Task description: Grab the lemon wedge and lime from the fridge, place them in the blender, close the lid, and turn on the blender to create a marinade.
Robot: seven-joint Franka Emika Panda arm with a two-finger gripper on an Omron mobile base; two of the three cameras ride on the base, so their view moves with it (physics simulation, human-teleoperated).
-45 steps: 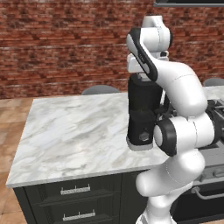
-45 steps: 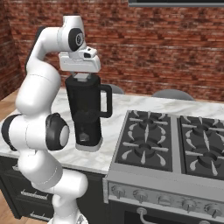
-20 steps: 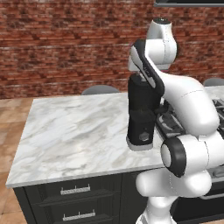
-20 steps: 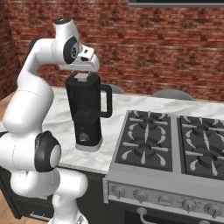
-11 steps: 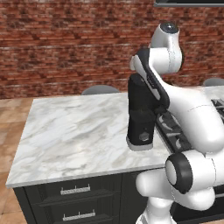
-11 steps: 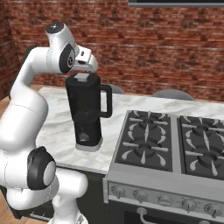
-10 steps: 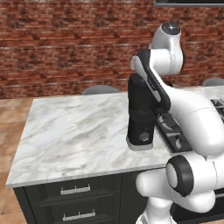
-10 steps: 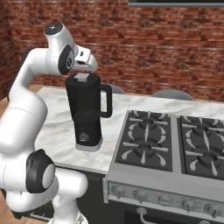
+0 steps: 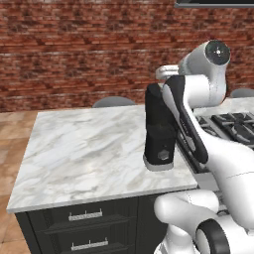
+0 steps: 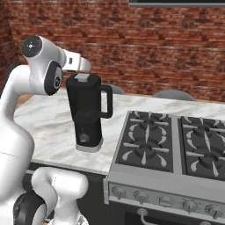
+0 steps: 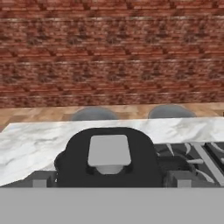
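One black blender (image 10: 88, 112) on marble counter (image 9: 84, 154), lid (image 11: 109, 151) on — tool (image 11: 109, 183) released, fingers spread wide above it

No readable text, label, brand, number or sign appears anywhere. The blender (image 10: 89, 112), its lid (image 11: 109, 150) and the stove knobs (image 10: 165, 201) beside the blender carry no legible markings.
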